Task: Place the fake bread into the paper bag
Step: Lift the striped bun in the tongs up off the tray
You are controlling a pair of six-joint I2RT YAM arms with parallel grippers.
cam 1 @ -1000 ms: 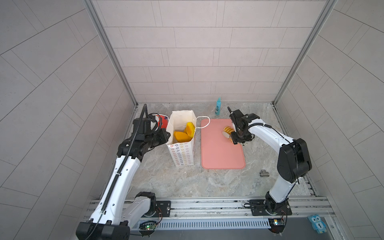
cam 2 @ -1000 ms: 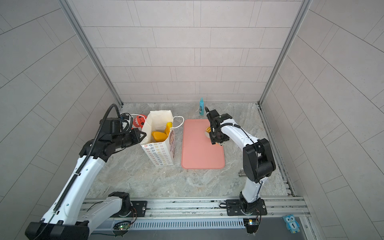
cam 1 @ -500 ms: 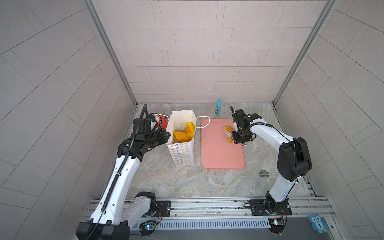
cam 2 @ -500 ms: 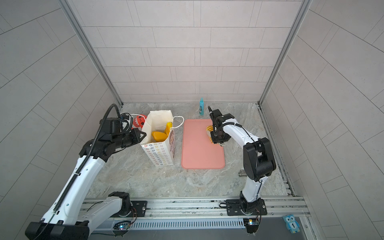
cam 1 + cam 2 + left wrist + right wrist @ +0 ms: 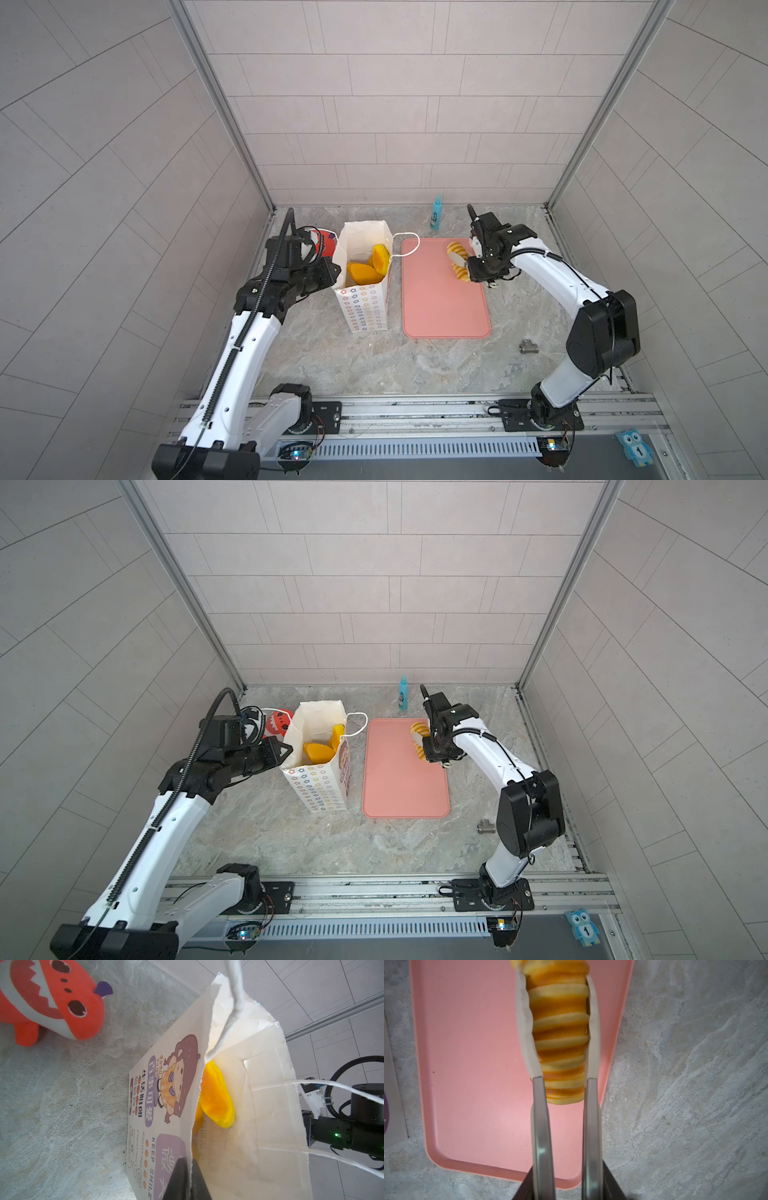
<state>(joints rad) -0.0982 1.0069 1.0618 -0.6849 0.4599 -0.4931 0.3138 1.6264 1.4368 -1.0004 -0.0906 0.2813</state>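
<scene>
Jaws: R (image 5: 554,978) squeezing glossy ribbed striped roll (image 5: 560,1043) — L (image 5: 189,1161) pinching thin paper bag (image 5: 259,1126) rim.

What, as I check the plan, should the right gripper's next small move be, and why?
Probably lift the striped golden toy bread roll clear of the flat pink tray: the right gripper clamps its sides, and the left gripper pinches the white paper bag open.

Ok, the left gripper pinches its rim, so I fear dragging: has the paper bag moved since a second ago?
No. The paper bag stands where it stood, with the same narrow gap to the pink tray beside it.
</scene>
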